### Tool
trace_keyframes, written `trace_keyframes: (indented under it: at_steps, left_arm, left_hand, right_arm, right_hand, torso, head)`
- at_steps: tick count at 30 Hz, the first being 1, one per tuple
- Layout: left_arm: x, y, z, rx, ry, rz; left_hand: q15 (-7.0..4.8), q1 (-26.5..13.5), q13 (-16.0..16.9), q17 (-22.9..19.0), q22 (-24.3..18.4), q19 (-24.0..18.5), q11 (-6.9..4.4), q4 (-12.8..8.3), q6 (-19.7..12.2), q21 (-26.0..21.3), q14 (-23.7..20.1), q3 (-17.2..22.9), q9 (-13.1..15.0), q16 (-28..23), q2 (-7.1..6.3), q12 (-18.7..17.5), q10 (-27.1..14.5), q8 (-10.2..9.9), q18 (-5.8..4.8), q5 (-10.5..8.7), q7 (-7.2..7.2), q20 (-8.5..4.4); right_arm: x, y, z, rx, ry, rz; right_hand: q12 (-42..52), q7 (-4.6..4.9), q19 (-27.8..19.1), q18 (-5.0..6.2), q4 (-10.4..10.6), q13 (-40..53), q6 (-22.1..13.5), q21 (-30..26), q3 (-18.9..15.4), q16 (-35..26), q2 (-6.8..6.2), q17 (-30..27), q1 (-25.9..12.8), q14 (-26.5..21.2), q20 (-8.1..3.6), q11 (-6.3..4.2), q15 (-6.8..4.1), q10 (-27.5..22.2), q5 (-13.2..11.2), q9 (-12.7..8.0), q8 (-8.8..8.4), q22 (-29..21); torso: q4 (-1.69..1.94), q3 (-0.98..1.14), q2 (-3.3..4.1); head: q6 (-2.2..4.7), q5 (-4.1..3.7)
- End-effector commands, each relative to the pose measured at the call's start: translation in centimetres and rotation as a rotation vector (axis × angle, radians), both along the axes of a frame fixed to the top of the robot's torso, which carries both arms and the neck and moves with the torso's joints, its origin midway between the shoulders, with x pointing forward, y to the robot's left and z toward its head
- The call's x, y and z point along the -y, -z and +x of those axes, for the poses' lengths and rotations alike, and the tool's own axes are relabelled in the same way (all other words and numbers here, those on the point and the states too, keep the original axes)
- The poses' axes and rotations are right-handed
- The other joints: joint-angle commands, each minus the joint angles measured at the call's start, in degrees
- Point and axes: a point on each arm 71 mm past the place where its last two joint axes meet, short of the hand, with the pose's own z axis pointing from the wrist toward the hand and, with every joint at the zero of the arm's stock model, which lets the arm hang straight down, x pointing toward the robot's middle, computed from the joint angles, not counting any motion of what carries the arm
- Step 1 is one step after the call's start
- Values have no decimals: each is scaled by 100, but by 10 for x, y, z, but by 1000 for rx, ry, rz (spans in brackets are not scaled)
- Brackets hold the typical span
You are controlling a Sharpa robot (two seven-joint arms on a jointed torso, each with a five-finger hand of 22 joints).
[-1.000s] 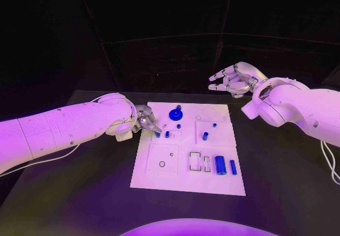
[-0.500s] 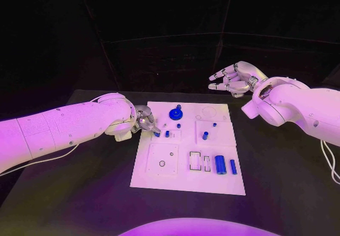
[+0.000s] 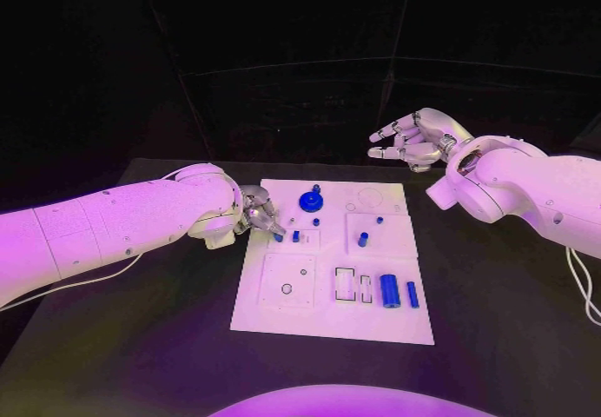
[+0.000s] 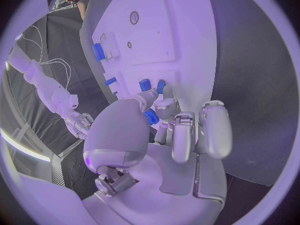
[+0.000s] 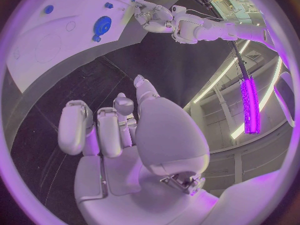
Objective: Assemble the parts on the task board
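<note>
Left hand (image 3: 260,214) still pinching a small blue part (image 4: 150,116) over the task board (image 3: 282,304); right hand (image 3: 410,139) unchanged, empty, fingers apart

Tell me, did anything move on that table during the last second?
Nothing visibly changed. The left hand still pinches a small blue part at the task board's left edge, and the right hand still hangs open beyond the board's far right corner. The other blue parts lie as before.

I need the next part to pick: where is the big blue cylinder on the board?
In the head view the big blue cylinder lies on the task board, near its right edge on the robot's side, beside a thinner blue bar.
</note>
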Motion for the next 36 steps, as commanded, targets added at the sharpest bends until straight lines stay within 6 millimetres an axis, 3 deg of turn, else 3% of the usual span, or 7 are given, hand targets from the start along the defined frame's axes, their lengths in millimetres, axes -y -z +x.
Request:
trace_keyframes:
  at_steps: [1,11,25,31,36]
  left_arm:
    - [1,1,0,-5,6,0]
    - [3,3,1,-20,7,15]
    - [0,4,5,-22,-15,28]
    - [-1,4,6,-24,-26,20]
    - [-1,4,6,-22,-29,12]
  left_hand:
    - [-53,-118,26,1509,12,73,-13,-575,75,21,595,567,17,18,-11,32,57,54,-29,8,-15,-21]
    - [-88,-309,88,1509,61,90,-51,-504,143,52,595,381,67,18,-84,98,91,139,-38,8,-61,-54]
    - [-112,-547,87,1509,78,95,-71,-362,152,58,595,123,129,18,-86,120,85,220,-41,7,-82,-81]
    - [-104,-795,2,1509,31,76,-55,-201,125,17,595,-266,183,18,-158,83,24,284,-33,2,-62,-80]
    - [-100,-928,-1,1509,27,74,-47,-53,89,6,595,-666,229,18,-136,106,6,335,-30,4,-54,-76]
  right_arm:
    - [-2,-2,0,7,-6,7]
    - [-2,-2,0,7,-8,8]
    - [-3,-2,0,7,-7,10]
    - [-2,-2,0,4,-7,9]
    - [-2,-2,0,3,-7,9]
  right_hand:
    - [-39,-8,-1,76,8,-5,-41,-30,-31,-40,32,300,-5,298,3,5,-38,-42,19,-3,27,-5]
    - [-39,-8,-1,76,8,-5,-41,-30,-31,-40,32,300,-5,298,3,5,-38,-42,19,-3,27,-5]
    - [-45,-8,-3,77,1,-14,-42,-34,-33,-42,30,298,6,298,2,5,-39,-48,15,-3,28,-10]
    - [-37,-7,0,76,9,-7,-44,-32,-39,-35,32,308,-5,300,1,6,-38,-41,13,-3,28,-5]
    - [-37,-6,-1,76,15,-9,-45,-34,-42,-39,36,304,-13,299,1,7,-38,-40,14,-3,29,-9]
  torso:
    - [-1,1,6]
    - [-6,-1,4]
    - [0,-2,0]
    - [-2,-3,4]
    - [1,-3,2]
  head:
    - [-2,-7]
    - [-12,-16]
    - [-25,-20]
    - [-26,-20]
    - [-27,-23]
